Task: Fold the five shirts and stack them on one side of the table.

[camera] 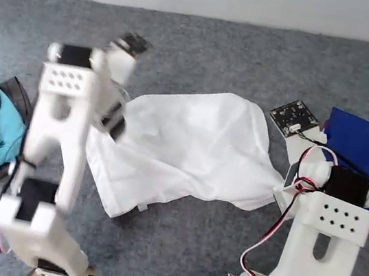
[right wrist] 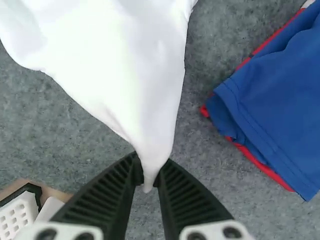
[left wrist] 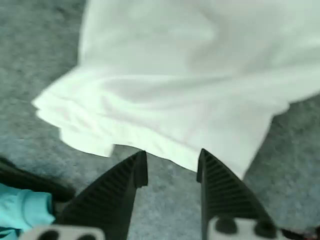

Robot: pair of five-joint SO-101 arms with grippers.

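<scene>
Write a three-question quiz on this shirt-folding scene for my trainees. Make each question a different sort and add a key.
1. True or false: the right gripper is shut on the white shirt.
2. Which lies near the right gripper? A. a blue shirt B. a yellow towel C. a red cup
3. Fill the gap: the left gripper, at the white shirt's edge, is ____ (open or shut).

Key: 1 true; 2 A; 3 open.
</scene>
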